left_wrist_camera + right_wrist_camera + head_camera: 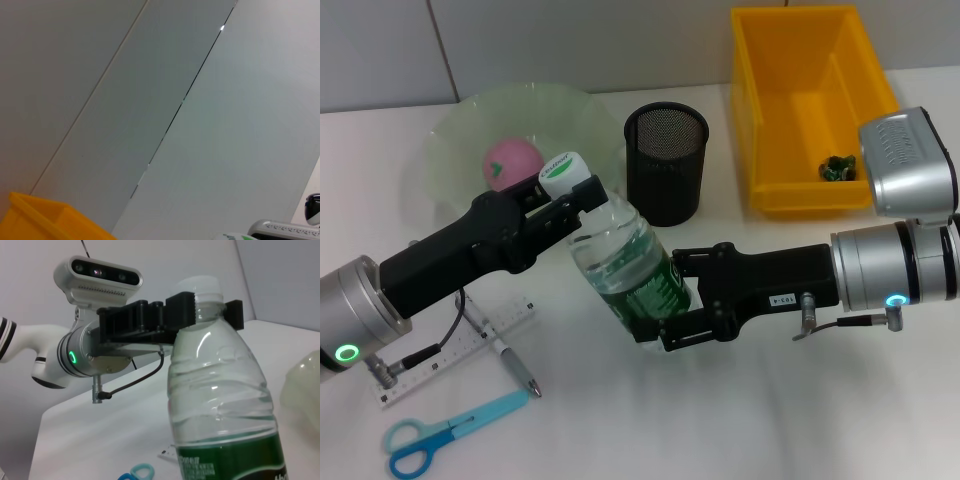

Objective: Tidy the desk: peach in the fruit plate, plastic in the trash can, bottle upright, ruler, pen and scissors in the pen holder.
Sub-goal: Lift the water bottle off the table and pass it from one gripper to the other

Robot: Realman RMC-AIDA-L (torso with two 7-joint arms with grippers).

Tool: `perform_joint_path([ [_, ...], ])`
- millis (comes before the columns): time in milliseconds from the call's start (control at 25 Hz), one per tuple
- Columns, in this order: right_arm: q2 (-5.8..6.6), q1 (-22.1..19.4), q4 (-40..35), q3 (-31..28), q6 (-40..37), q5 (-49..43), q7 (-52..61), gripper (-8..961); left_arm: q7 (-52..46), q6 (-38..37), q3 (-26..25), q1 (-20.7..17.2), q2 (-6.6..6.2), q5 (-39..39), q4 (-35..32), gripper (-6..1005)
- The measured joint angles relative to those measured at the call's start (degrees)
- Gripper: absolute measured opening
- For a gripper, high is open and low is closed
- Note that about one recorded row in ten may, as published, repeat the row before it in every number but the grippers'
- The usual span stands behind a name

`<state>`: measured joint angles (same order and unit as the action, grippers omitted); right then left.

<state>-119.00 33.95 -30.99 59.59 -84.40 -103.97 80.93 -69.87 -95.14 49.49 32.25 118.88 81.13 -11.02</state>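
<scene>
The bottle [625, 250] is tilted over the desk [770, 400], with its cap [560, 172] up and to the left. My left gripper [582, 205] is shut on its neck just below the cap. My right gripper [670, 298] is shut on its lower body at the green label. The right wrist view shows the bottle [225, 405] close up with the left gripper [202, 310] clamped around its neck. The peach [512, 163] lies in the fruit plate [450, 135]. The ruler [460, 350], pen [515, 365] and scissors [440, 440] lie on the desk under my left arm.
The pen holder [666, 160] stands empty just behind the bottle. The trash can [770, 120] stands at the back right with a small dark green scrap [838, 167] inside. A corner of the trash can [45, 217] shows in the left wrist view, below a wall.
</scene>
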Motion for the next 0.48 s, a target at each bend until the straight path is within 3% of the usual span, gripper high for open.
perform_joint_path([
  [480,0.00,-1.21,0.01,0.00,0.29,-1.22,0.21,820,-0.01,-0.23,-1.63,-0.44,-0.15,-0.68,-0.23,444],
])
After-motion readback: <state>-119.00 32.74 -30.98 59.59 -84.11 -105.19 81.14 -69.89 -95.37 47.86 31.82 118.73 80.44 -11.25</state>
